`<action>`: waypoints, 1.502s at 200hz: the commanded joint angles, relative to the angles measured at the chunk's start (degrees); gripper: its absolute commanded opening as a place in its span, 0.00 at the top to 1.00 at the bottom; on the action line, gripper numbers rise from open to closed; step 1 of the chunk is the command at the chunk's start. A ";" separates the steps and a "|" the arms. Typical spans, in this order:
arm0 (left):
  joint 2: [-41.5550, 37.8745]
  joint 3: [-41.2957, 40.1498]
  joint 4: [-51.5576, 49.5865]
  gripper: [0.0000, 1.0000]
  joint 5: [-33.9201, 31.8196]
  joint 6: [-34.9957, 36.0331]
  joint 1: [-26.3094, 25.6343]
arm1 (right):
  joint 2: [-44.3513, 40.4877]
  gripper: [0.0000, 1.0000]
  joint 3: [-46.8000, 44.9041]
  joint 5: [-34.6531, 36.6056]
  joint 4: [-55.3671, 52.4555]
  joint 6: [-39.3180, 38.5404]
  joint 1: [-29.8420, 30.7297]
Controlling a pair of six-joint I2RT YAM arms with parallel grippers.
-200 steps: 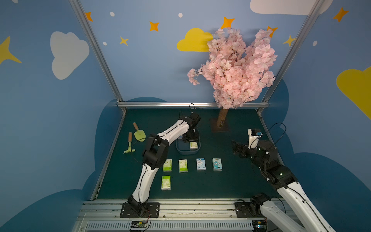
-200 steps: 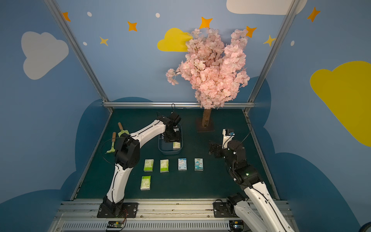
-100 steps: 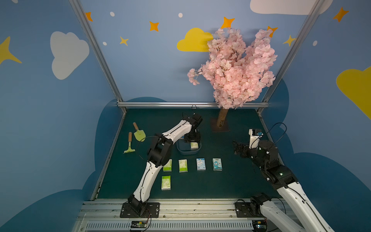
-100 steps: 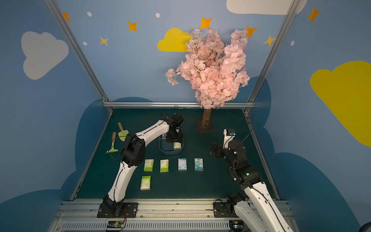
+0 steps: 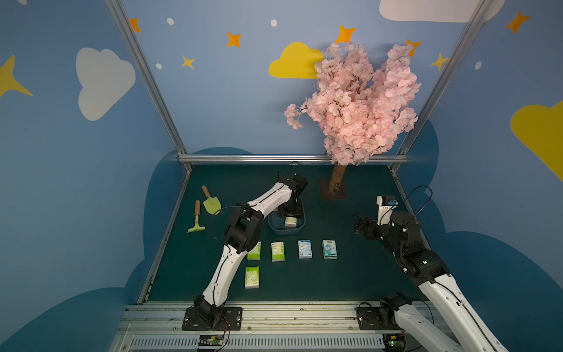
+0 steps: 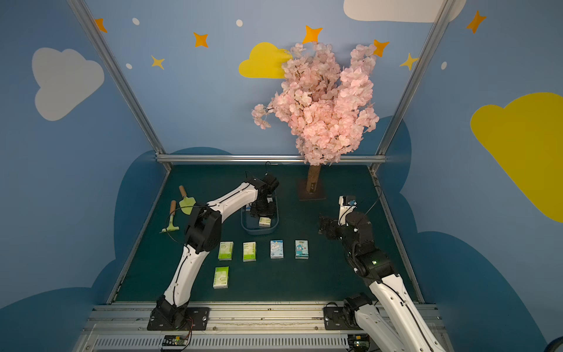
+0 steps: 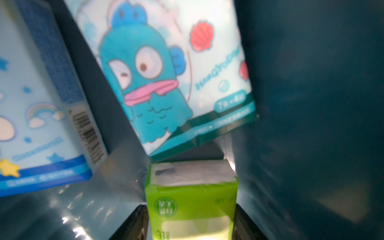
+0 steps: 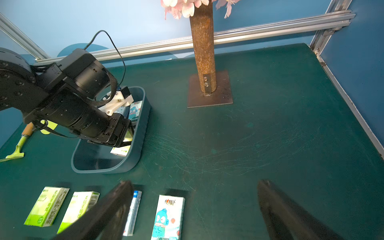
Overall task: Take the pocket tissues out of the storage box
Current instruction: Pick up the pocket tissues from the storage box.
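The slate-blue storage box [image 5: 286, 232] [image 6: 259, 230] stands mid-table. My left gripper [image 5: 289, 213] [image 7: 190, 207] reaches down into it, shut on a lime-green packet of pocket tissues [image 7: 191, 199] [image 5: 291, 222] [image 8: 120, 150] that fills the gap between its black fingers. Two blue cartoon packets [image 7: 172, 72] [image 7: 37, 104] lie further along inside the box. Outside it, three green packets [image 5: 254, 251] [image 5: 277, 251] [image 5: 252, 277] and two blue ones [image 5: 305, 249] [image 5: 329, 249] lie on the mat. My right gripper [image 5: 359, 225] [image 8: 194, 182] hovers open at the right, holding nothing.
A pink blossom tree [image 5: 353, 103] stands on a brown square base [image 5: 333, 195] behind and to the right of the box. A green trowel [image 5: 210, 202] and a small rake [image 5: 196, 218] lie at the left edge. Metal frame rails border the green mat.
My left gripper has come down toward the near end of the box, onto the green packet, and its elbow has shifted slightly right. The right arm has hardly moved.
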 commanded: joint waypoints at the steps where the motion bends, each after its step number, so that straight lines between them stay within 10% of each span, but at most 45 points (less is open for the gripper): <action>1: 1.00 -0.79 -1.71 0.36 -0.94 1.02 0.01 | 0.25 0.02 -0.62 -0.61 1.05 0.14 -0.29; 172: -12.51 -6.64 -1.40 0.54 3.19 -1.19 -0.03 | 0.29 0.02 -0.59 -3.32 1.49 1.52 -0.49; 300: -42.28 -36.10 2.44 0.55 2.51 -13.88 -5.25 | 2.50 0.02 -1.31 -10.87 3.95 1.26 -0.56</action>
